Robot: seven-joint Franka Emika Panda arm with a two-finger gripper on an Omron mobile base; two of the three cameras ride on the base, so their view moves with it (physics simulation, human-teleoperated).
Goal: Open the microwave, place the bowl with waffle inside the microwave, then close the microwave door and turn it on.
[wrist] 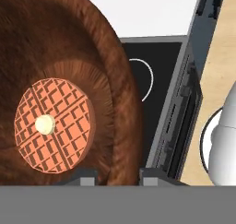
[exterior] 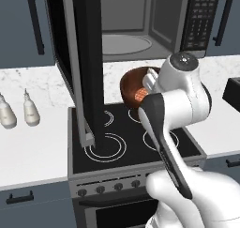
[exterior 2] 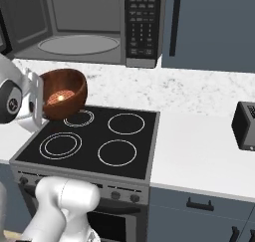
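Gripping the rim of the bowl (wrist: 92,75): gripper (wrist: 117,174), its two dark fingertips set either side of the bowl's wall at the near edge, pinched on it

Bowl: reddish-brown, deep, held tilted above the rear left of the stove (exterior 2: 94,141), clear of the burners; seen in the right base view beside the arm's wrist

Waffle (wrist: 54,123): orange, grid-patterned, round, lying in the bowl's bottom with a small pale dab at its centre

Arm: white, rising from below the stove front, wrist bent toward the bowl

Microwave (exterior 2: 89,24): above and behind the stove, cavity exposed, grey interior, round turntable (exterior 2: 78,44) bare; dark keypad (exterior 2: 142,24) on its right side

Door (exterior: 77,58): swung fully out to the left, edge-on in the left base view

Counter (exterior: 28,142): two white bottles (exterior: 18,110) left of the stove; a dark toaster (exterior 2: 245,125) to the right

Task status, judged: opening done, bowl picked up and lifted near cavity height. Left: carry bowl in onto the turntable, release, withdraw, shut the door, press the keypad
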